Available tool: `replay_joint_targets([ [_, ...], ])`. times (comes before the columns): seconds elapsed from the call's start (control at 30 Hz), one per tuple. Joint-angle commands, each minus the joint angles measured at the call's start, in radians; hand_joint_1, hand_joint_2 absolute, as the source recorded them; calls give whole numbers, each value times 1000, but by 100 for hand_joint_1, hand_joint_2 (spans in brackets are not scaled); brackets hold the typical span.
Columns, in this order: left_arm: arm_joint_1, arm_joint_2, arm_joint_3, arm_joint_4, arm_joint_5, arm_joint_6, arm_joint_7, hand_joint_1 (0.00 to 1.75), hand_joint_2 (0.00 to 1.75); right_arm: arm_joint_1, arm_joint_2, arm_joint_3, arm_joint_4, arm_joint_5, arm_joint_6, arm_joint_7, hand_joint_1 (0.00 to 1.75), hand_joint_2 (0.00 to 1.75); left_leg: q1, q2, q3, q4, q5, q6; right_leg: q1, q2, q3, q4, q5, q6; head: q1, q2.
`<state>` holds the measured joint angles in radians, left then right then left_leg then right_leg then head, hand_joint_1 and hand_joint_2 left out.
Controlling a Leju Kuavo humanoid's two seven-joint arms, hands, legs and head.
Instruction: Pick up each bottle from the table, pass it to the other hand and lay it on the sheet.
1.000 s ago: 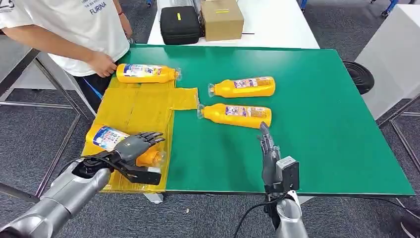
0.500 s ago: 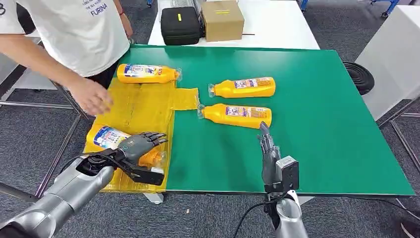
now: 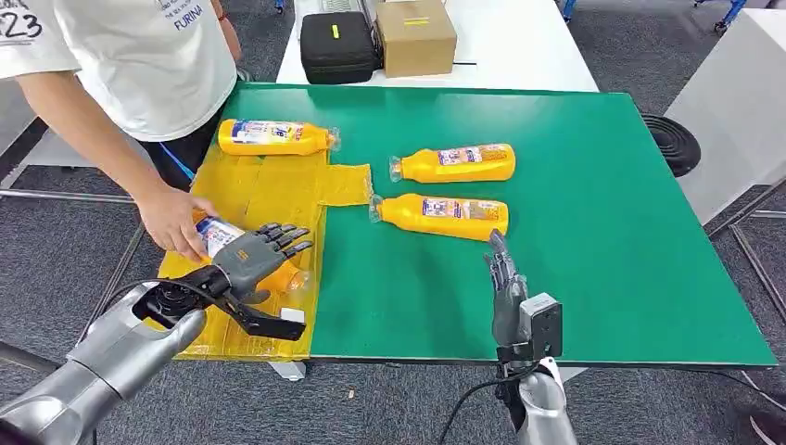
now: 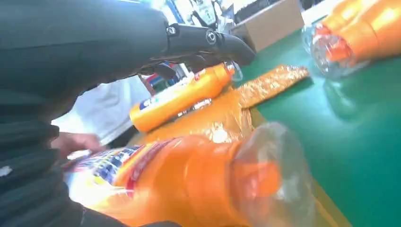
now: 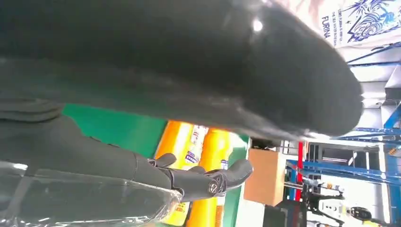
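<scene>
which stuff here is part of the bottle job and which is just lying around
Part of the job:
- four orange bottles, and one under the left robot hand
- yellow sheet
- right robot hand

Just lying about:
- black case
- cardboard box

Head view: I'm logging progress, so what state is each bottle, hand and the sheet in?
Near bottle: lying on the sheet, under the left hand, a person's hand on its base.
Far sheet bottle: lying, untouched.
Two table bottles: lying on green, untouched.
Yellow sheet: flat.
Right hand: fingers straight, holding nothing.
</scene>
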<state>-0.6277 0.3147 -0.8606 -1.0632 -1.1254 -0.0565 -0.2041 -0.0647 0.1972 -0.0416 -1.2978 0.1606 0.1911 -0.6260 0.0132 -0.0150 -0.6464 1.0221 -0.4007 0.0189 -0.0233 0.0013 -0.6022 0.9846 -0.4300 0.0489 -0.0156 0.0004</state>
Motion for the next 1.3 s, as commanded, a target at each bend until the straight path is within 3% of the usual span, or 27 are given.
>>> replay_joint_targets([
  [0.03,-11,75,-43,-125,-35,-46,15,0,175,-12,0,-35,32,4,7,10,0,0,0,2,3,0,-2,0,1,1,3,0,-1,-2,0,0],
  [0.33,-10,172,-46,-181,-65,-120,-8,0,175,-21,0,-33,42,4,16,8,0,0,1,3,2,0,-1,0,1,2,1,0,0,-2,0,0],
  [0.7,-10,170,-46,-182,-65,-121,-9,0,175,-21,-1,-34,42,4,16,8,0,0,1,2,4,0,-2,0,1,1,4,-1,-1,-3,0,0],
  [0.87,67,101,114,-166,-28,-43,75,0,175,-2,-20,-12,2,70,-27,24,0,0,1,1,2,0,-1,0,1,0,3,-1,-1,-2,0,0],
  [0.9,123,28,228,-142,7,33,101,0,175,2,-33,-3,-30,161,-85,54,0,0,0,2,5,-1,-2,0,1,1,5,-2,-1,-3,0,0],
  [0.97,182,-40,333,-129,23,120,102,0,175,-7,-54,-2,-70,263,-137,99,0,0,-1,1,2,-2,0,0,-1,0,2,-1,-1,-1,0,0],
  [1.0,231,-94,416,-141,71,174,90,0,175,-21,-71,-10,-88,340,-177,144,0,175,-1,1,5,-2,-1,1,-1,-1,4,-2,-1,-2,0,0],
  [1.17,333,-235,602,-171,258,271,-32,0,175,-202,-177,-28,50,527,-208,248,0,175,-3,3,3,-1,-1,1,-2,1,3,-1,-1,-1,0,0],
  [1.3,412,-252,653,-232,303,277,-46,0,175,-477,-256,-1,373,598,-262,272,0,175,-2,9,2,0,-1,1,-2,7,0,-2,2,0,0,0],
])
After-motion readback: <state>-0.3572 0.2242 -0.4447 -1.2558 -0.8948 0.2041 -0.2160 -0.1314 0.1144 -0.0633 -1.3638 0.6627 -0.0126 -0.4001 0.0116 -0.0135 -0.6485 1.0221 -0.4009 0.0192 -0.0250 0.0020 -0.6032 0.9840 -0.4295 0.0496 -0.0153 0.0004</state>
